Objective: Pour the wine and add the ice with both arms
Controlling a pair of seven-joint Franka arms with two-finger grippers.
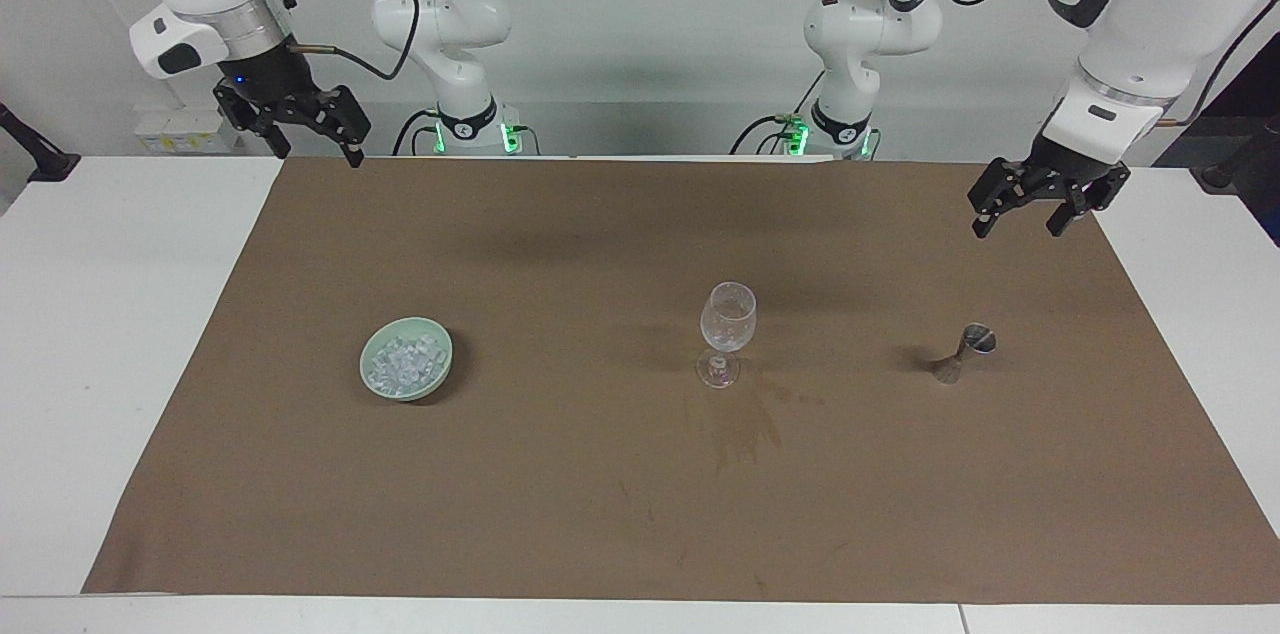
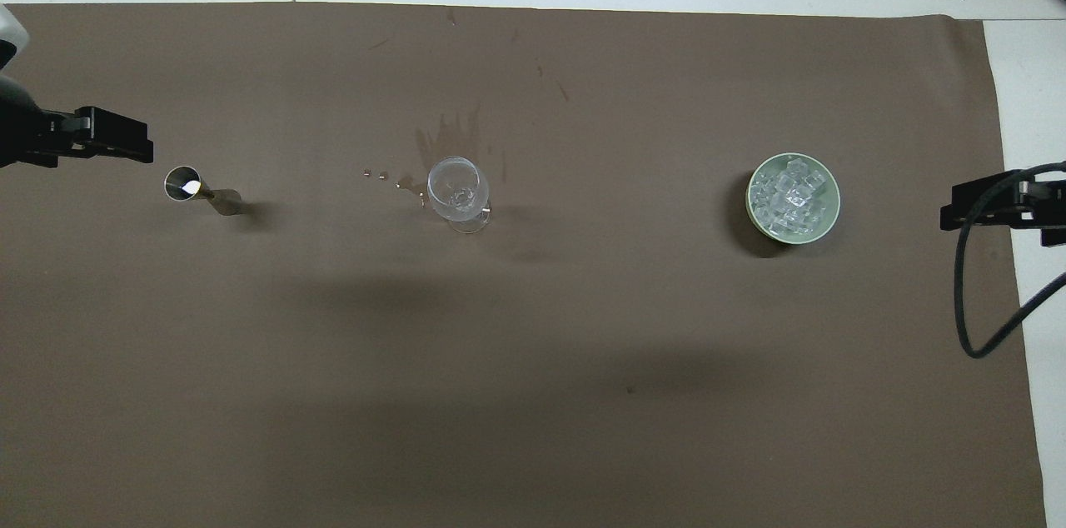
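Facing camera high, opposite robots; overhead steeply down; both share brown mat (image 1: 640,494).

I'm working in a robotics lab: two white arms (image 1: 440,24) bolted at a white table (image 1: 120,314) with brown cloth (image 1: 600,474), bare wall behind.

Three obstacles stand well apart in a row on the worktop (image 1: 640,534): bowl (image 1: 406,359), glass (image 1: 727,332), jigger (image 1: 965,351). Wide gaps between them; open cloth nearer and farther.
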